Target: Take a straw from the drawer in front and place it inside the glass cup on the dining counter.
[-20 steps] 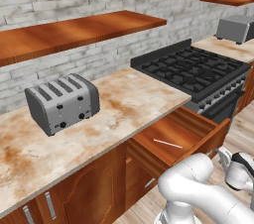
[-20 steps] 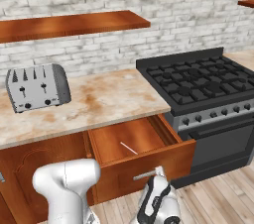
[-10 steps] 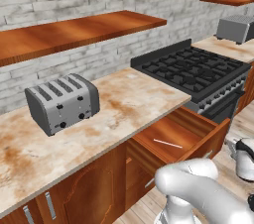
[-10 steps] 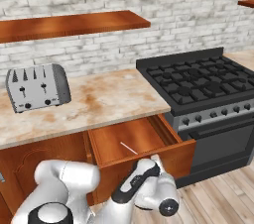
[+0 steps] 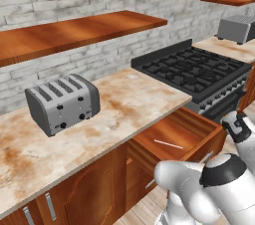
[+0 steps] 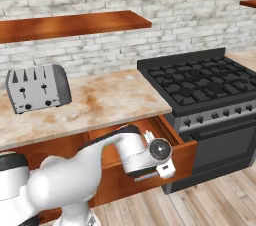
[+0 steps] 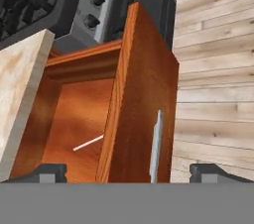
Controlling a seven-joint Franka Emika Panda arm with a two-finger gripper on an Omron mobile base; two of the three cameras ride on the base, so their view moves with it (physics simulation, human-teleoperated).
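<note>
1. The drawer (image 5: 191, 134) stands pulled out under the wall-side worktop (image 5: 114, 114), beside the stove (image 5: 199, 69); its silver bar handle (image 7: 156, 143) shows on the front panel in the hand view.
2. The straw (image 5: 168, 144) lies flat on the drawer floor, alone, touching nothing else; in the hand view it (image 7: 88, 142) sits at about 9 o'clock of the handle, pointing toward 2 o'clock.
3. The gripper (image 7: 129, 172) hovers above the drawer front, its tips spread wide apart and holding nothing.
4. Step in hand, as I judge it: the approach to the straw; pickup not yet made.
5. Next move calls for reaching past the front panel toward 10 o'clock, lowering into the drawer, turning the fingers across the thin stick, then closing gently.
6. A toaster (image 5: 62, 102) sits well apart, irrelevant here.
</note>
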